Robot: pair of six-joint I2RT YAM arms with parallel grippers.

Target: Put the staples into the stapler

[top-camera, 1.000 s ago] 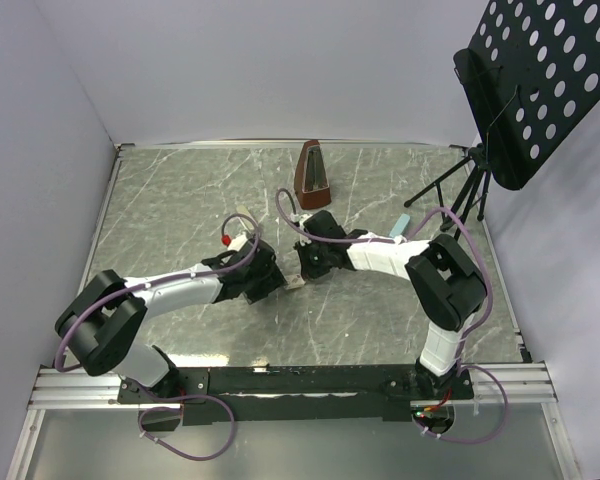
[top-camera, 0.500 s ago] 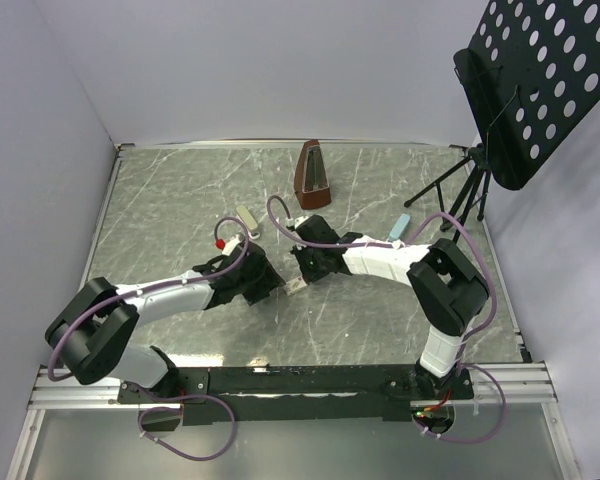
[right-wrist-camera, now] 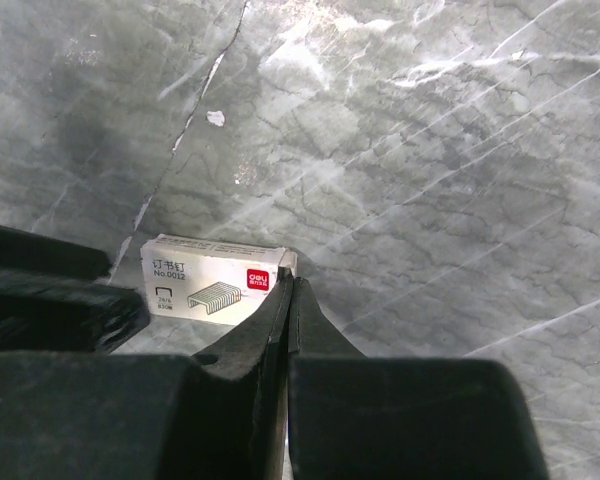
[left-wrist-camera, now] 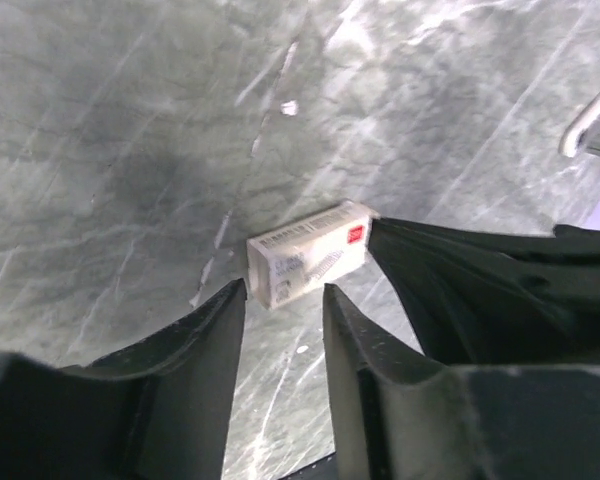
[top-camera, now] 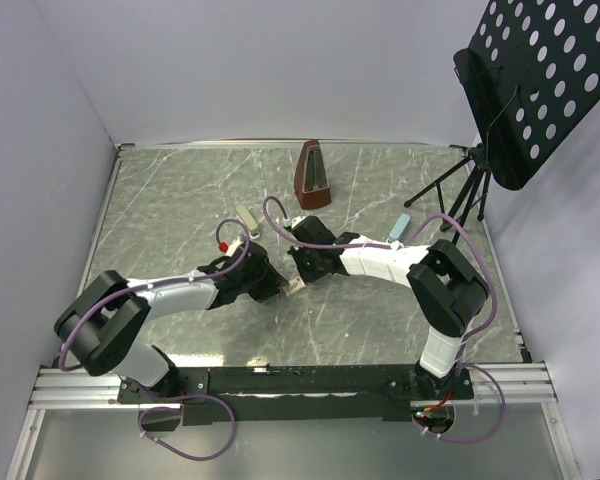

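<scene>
The staples box (right-wrist-camera: 215, 285), small and cream with a red logo, lies flat on the marble table; it also shows in the left wrist view (left-wrist-camera: 308, 252) and barely in the top view (top-camera: 293, 288). My right gripper (right-wrist-camera: 288, 275) is shut, its tips touching the box's right end. My left gripper (left-wrist-camera: 285, 285) is open, with the box's other end just beyond its fingertips. In the top view both grippers, left (top-camera: 276, 286) and right (top-camera: 300, 277), meet over the box. No metal strip shows. I cannot tell which small oblong object is the stapler.
A grey-green oblong object (top-camera: 247, 220) lies behind the left arm and a light blue one (top-camera: 401, 227) lies behind the right arm. A brown metronome (top-camera: 313, 175) stands at the back. A black music stand (top-camera: 540, 80) on a tripod (top-camera: 465, 190) fills the back right.
My left gripper pulled back to the left, then came forward again toward the box. My right gripper shifted slightly left and stays at the box.
</scene>
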